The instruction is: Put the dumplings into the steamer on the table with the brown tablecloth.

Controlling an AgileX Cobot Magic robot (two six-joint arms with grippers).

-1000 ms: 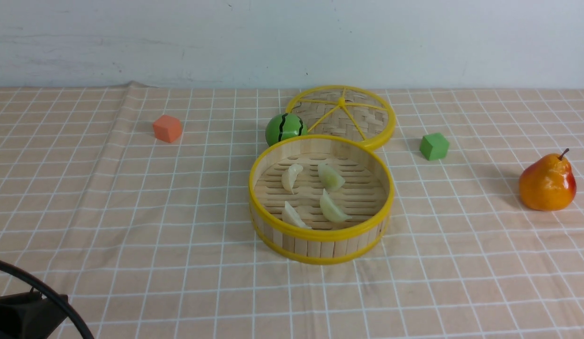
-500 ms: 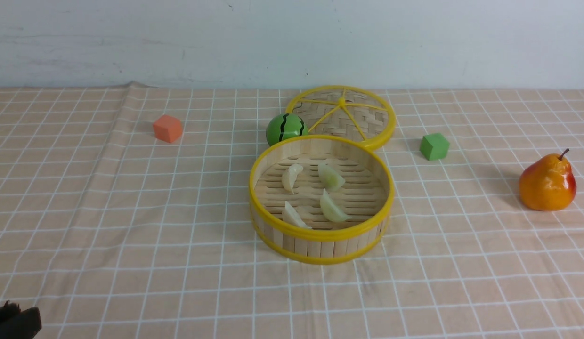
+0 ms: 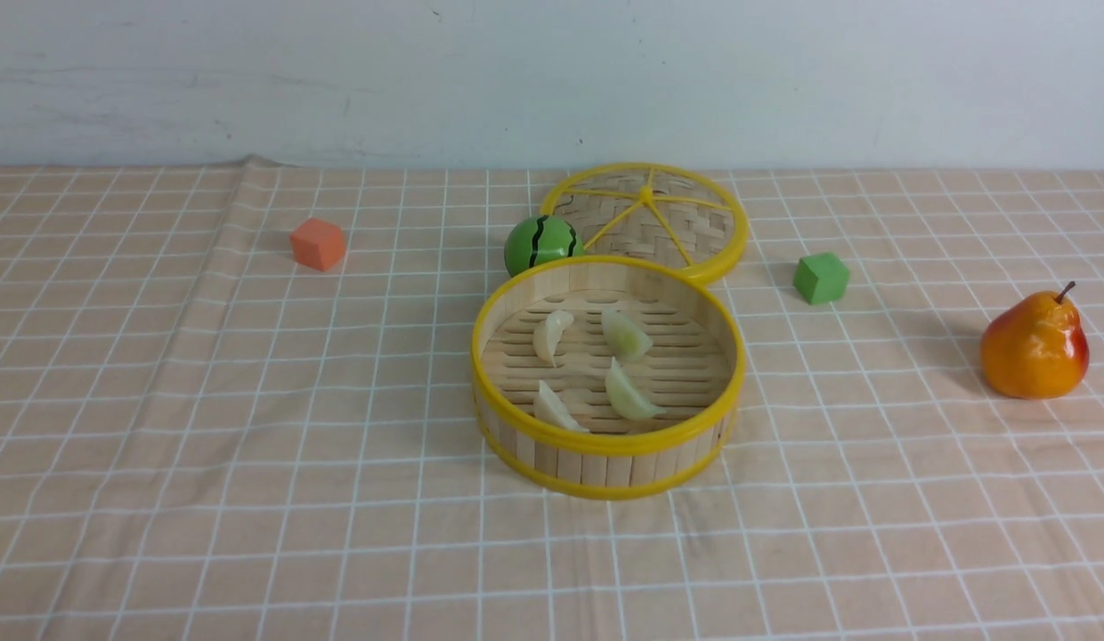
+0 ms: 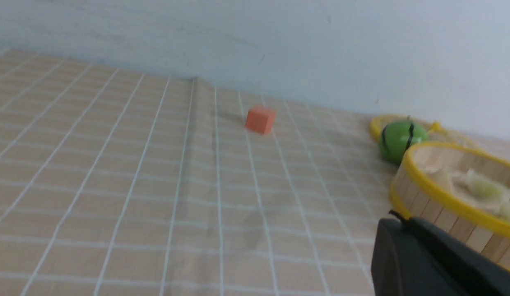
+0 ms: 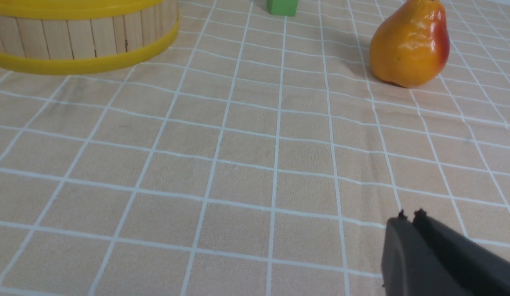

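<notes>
The bamboo steamer [image 3: 705, 313] stands mid-table on the tan checked cloth [image 3: 249, 427]. Several pale dumplings lie on its slatted floor: one [image 3: 552, 335], another [image 3: 625, 334], another [image 3: 630, 393], and one against the near wall [image 3: 555, 408]. Neither arm shows in the front view. In the left wrist view my left gripper [image 4: 397, 217] is shut and empty beside the steamer's wall [image 4: 427, 197]. In the right wrist view my right gripper [image 5: 410, 216] is shut and empty above bare cloth, away from the steamer [image 5: 86, 37].
The woven lid [image 3: 685, 223] lies behind the steamer with a green watermelon ball [image 3: 540, 243] beside it. An orange cube [image 3: 318, 243] sits at far left, a green cube [image 3: 820, 277] right of the lid, a pear [image 3: 1035, 345] at far right.
The left arm, seen at the front view's lower left corner a second ago, has drawn back out of that view. The dumplings and steamer have not moved.
</notes>
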